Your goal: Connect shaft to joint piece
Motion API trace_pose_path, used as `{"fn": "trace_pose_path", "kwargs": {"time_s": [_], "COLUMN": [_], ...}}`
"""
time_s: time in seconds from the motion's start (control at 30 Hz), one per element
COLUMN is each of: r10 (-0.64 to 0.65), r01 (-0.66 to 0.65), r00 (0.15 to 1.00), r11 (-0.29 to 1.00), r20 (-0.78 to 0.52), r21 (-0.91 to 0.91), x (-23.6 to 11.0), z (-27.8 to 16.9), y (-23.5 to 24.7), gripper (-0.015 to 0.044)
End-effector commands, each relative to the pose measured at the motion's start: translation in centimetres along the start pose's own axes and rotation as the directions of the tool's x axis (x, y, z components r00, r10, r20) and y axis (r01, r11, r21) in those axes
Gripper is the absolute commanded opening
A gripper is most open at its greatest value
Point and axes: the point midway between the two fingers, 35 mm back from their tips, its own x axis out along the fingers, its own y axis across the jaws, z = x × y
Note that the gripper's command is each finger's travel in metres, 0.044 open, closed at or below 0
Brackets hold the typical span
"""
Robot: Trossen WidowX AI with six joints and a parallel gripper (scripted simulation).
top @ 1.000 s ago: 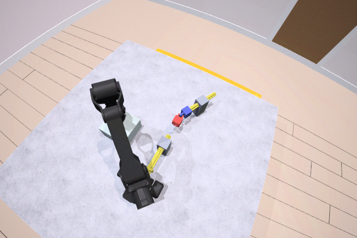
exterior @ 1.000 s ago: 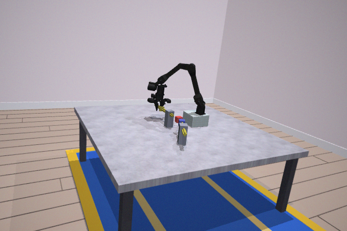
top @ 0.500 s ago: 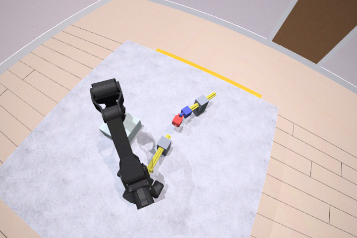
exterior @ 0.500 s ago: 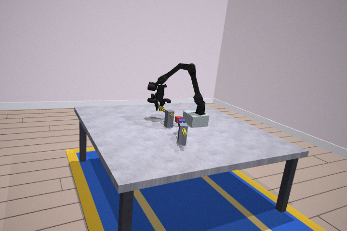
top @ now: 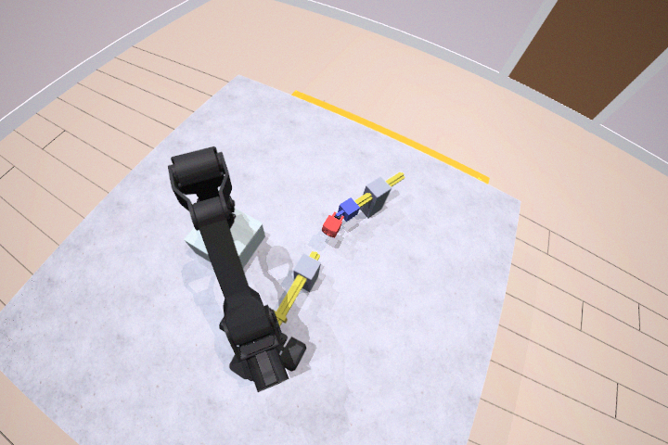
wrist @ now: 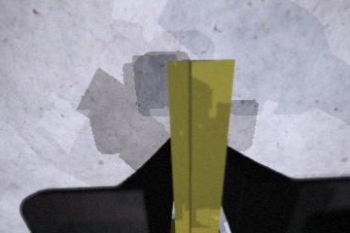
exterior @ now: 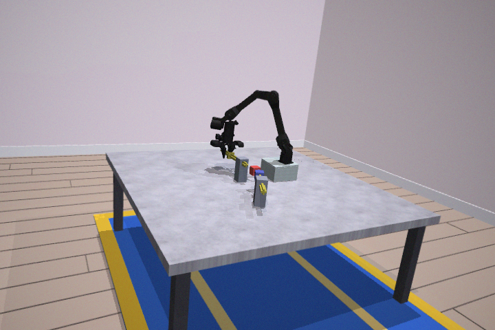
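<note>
The second yellow shaft point(top: 291, 299) point(exterior: 231, 156) point(wrist: 199, 146) passes through a grey block point(top: 307, 272) point(exterior: 240, 169); a short tip point(top: 314, 256) sticks out toward the joint. My gripper point(top: 281, 321) point(exterior: 225, 152) point(wrist: 190, 142) is shut on the shaft's outer end. In the wrist view the shaft runs up between my dark fingers. The red joint piece point(top: 332, 224) point(exterior: 254, 170) hangs on a blue hinge part point(top: 349, 209) point(exterior: 259, 172) at the end of the fixed yellow shaft point(top: 395, 180), which sits in another grey block point(top: 377, 196) point(exterior: 260, 191). A gap lies between the tip and the red piece.
The arm's pale base block point(top: 248, 235) point(exterior: 279, 170) stands beside the sliding block. The floor mat has a yellow strip point(top: 387, 133) showing past the grey table's far edge in the top view.
</note>
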Motion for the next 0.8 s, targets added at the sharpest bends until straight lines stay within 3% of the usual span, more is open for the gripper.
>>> {"fn": "trace_pose_path", "kwargs": {"time_s": [0.0,0.77], "r10": [0.0,-0.039], "r01": [0.0,0.039], "r00": [1.0,0.999], "r11": [1.0,0.999], "r20": [0.0,-0.002], "r21": [0.0,0.002], "x": [0.0,0.1], "z": [0.0,-0.14], "y": [0.0,-0.05], "gripper": [0.0067,0.0067]}}
